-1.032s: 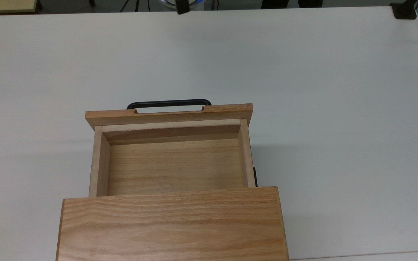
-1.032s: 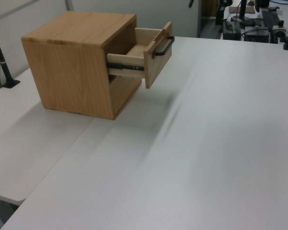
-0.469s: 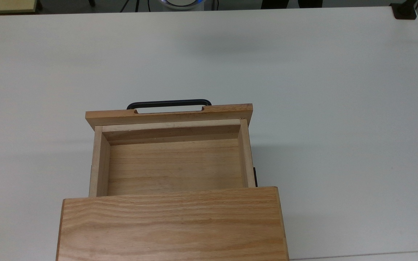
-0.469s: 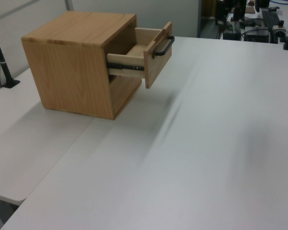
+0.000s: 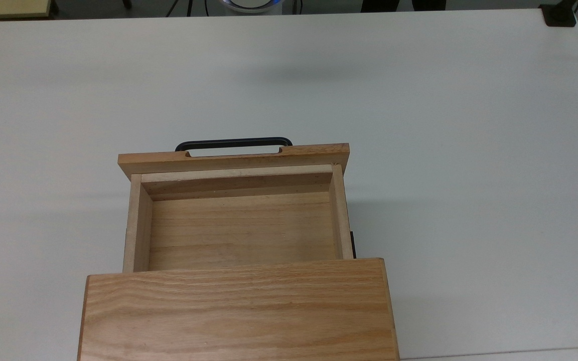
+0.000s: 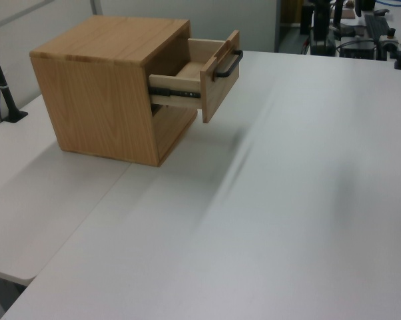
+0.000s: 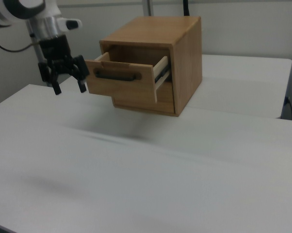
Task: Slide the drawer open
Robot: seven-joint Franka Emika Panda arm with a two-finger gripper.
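Observation:
The drawer (image 5: 239, 228) stands pulled well out of the oak cabinet (image 5: 236, 311), its inside bare. Its wide front panel (image 7: 121, 80) carries a black bar handle (image 5: 234, 143), also seen as handle (image 7: 114, 75) and handle (image 6: 228, 65). In the right view my gripper (image 7: 68, 89) hangs open in the air off the right view's left of the drawer front, apart from the handle, with nothing between its fingers. The drawer (image 6: 197, 79) juts from the cabinet (image 6: 110, 87) on a metal slide rail (image 6: 176, 94).
A white table (image 5: 444, 150) stretches wide around the cabinet. A black post base (image 5: 560, 15) sits at the top view's far right corner. A black stand (image 6: 4, 93) rises at the left view's left. Equipment clutter (image 6: 347, 27) lies beyond the far edge.
A dark part of the arm at the top edge of the top view one second ago has left that view. The drawer has not moved.

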